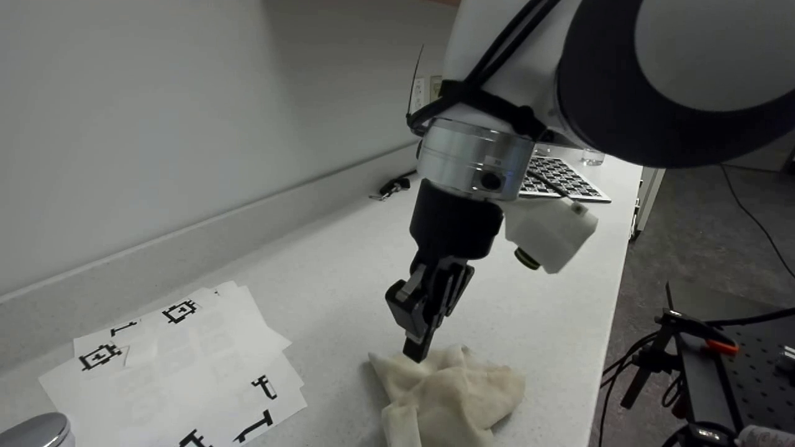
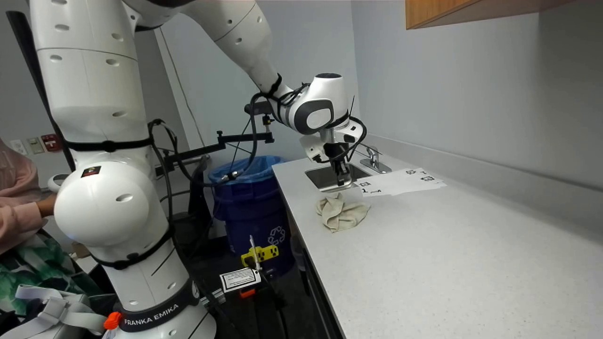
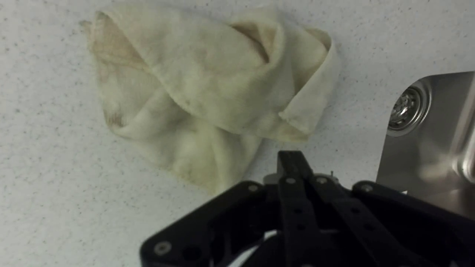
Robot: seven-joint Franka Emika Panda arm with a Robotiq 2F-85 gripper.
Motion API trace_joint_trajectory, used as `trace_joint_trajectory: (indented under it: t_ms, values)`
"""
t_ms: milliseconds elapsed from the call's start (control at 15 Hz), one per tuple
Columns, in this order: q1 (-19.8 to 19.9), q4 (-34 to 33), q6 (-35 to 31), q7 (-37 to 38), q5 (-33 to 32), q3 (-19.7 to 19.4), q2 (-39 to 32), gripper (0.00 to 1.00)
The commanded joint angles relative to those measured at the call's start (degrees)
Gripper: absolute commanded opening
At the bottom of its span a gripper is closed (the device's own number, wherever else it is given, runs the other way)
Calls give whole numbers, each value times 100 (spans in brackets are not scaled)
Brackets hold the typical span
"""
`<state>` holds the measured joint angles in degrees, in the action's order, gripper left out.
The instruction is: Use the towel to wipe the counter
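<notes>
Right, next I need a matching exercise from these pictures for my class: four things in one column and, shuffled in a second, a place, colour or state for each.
Column one
1. towel
2. sink
3. fingers
4. recycling bin

Column two
A. blue, off the counter
B. closed together, holding nothing
C. crumpled, lying on top of the counter
D. silvery metal, set into the counter

Right pairs
1-C
2-D
3-B
4-A
</notes>
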<state>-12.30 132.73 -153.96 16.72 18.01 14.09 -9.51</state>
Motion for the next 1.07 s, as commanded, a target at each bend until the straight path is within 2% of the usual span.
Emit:
trace_joint_trajectory:
  t_ms: [0, 467, 1000]
  values:
    - [-157, 220, -32, 188, 165, 92, 101, 0]
    - [-232, 587, -145, 322, 193, 105, -89, 0]
    - [-190, 392, -144, 310, -379, -273, -558, 0]
